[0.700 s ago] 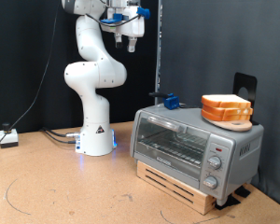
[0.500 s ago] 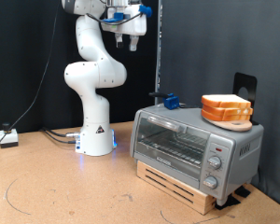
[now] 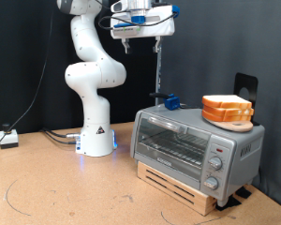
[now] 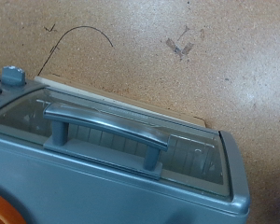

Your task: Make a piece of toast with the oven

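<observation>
My pincer (image 3: 141, 37), wide open, has swung rightward to hang high in the frame above the shut oven (image 3: 195, 145), whose bar handle (image 4: 105, 133) my wrist now sees, toast (image 3: 228, 107) untouched on top.

Oven (image 4: 121, 177), bar handle (image 4: 107, 131), seemingly shut door (image 4: 131, 140)

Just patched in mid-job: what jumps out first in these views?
The silver oven, door closed, sits on a wooden stand at the exterior view's right, with a beige plate carrying a stack of toast on its roof. The white arm holds its gripper high near the exterior view's top, well above the oven. The wrist view looks down on the oven's bar handle.
</observation>
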Controlling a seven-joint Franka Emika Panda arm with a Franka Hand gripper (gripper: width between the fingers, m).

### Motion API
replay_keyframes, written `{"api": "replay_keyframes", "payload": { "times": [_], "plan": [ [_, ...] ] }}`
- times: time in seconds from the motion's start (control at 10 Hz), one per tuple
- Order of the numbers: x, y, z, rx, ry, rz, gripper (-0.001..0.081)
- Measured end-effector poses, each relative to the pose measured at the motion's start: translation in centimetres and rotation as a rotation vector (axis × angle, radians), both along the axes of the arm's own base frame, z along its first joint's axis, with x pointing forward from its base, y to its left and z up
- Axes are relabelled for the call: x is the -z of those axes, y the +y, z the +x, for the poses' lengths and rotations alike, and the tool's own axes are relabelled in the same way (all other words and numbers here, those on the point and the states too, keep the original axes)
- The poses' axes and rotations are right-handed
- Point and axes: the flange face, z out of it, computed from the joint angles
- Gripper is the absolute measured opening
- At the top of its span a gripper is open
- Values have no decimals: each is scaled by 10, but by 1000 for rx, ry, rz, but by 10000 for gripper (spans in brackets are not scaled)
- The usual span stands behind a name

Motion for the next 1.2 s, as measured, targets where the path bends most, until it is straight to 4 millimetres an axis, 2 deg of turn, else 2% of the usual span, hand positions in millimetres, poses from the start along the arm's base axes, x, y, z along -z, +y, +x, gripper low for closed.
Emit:
{"api": "replay_keyframes", "payload": {
  "times": [0.2, 0.4, 0.6, 0.7, 0.8, 1.0, 1.1, 1.2],
  "plan": [
    [-5, 8, -11, -186, 25, 127, 809],
    [-9, 7, -17, -428, -26, 191, 809],
    [6, 0, -2, -652, -75, 194, 809],
    [6, 0, -3, -605, -68, 197, 809],
    [5, 2, -3, -647, -79, 236, 809],
    [11, -1, -1, -862, -153, 327, 809],
    [20, -7, 4, -981, -194, 324, 809],
    [33, -14, 13, -1028, -232, 300, 809]
  ]
}}
